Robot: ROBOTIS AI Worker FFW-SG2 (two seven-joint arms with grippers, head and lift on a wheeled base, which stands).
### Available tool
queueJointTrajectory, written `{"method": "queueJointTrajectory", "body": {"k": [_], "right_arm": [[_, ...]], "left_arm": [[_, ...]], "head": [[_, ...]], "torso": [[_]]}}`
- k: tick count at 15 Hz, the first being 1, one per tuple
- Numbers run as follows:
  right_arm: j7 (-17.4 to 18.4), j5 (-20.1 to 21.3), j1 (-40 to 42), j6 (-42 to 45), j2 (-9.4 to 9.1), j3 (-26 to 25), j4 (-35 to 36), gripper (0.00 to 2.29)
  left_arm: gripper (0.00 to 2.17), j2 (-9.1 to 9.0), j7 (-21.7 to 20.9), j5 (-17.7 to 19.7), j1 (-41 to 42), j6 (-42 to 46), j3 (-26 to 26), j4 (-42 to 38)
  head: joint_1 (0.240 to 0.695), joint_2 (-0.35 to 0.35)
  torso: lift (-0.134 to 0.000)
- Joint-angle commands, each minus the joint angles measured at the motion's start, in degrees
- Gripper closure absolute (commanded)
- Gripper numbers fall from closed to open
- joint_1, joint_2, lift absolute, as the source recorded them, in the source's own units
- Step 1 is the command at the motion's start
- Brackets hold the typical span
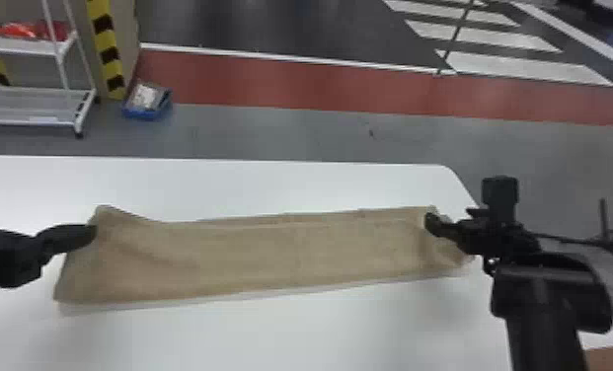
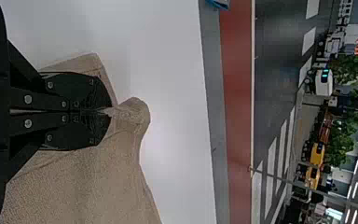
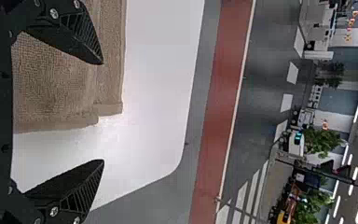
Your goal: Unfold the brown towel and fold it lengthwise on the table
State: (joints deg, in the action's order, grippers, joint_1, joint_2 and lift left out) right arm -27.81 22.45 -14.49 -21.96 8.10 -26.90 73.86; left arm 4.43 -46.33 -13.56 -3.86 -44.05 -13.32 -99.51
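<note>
The brown towel (image 1: 270, 256) lies as a long strip across the white table, its far-left corner raised in a small peak. At its left end is my left gripper (image 1: 93, 232); in the left wrist view the left gripper (image 2: 109, 111) is shut on the towel (image 2: 88, 186), a bunched bit poking out past the fingertips. My right gripper (image 1: 431, 224) is over the towel's right end. The right wrist view has the right gripper (image 3: 103, 112) wide open, one finger above the towel (image 3: 56, 84) and the other beyond its end edge, over bare table.
The white table (image 1: 280, 335) extends in front of and behind the towel, with its rounded far-right corner near my right arm. On the floor beyond are a white rack (image 1: 33, 106) and a blue bin (image 1: 147, 101). A black stand (image 1: 606, 237) is at the right.
</note>
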Motion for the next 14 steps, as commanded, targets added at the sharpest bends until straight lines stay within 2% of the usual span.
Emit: {"method": "queueJointTrajectory", "body": {"k": [1, 7, 11, 14], "right_arm": [[0.0, 0.2, -0.5, -0.3, -0.10, 0.4, -0.8, 0.15], [0.0, 0.2, -0.5, -2.3, 0.42, -0.8, -1.7, 0.15], [0.0, 2.2, -1.9, 0.4, 0.34, 0.6, -6.0, 0.38], [0.0, 1.5, -1.3, 3.5, -0.19, -0.2, -5.8, 0.81]], "left_arm": [[1.47, 0.32, 0.0, -0.2, -0.5, 1.0, -0.1, 0.7], [1.47, 0.58, -0.1, -0.3, -1.4, 2.2, -0.7, 2.4], [1.47, 0.58, -0.3, -0.2, -1.5, 2.4, -0.2, 2.7], [1.47, 0.58, -0.5, -0.2, -1.3, 3.3, -0.8, 2.7]], "head": [[0.695, -0.209], [0.695, -0.202], [0.695, -0.201], [0.695, -0.195]], "torso": [[-0.109], [-0.109], [-0.109], [-0.109]]}}
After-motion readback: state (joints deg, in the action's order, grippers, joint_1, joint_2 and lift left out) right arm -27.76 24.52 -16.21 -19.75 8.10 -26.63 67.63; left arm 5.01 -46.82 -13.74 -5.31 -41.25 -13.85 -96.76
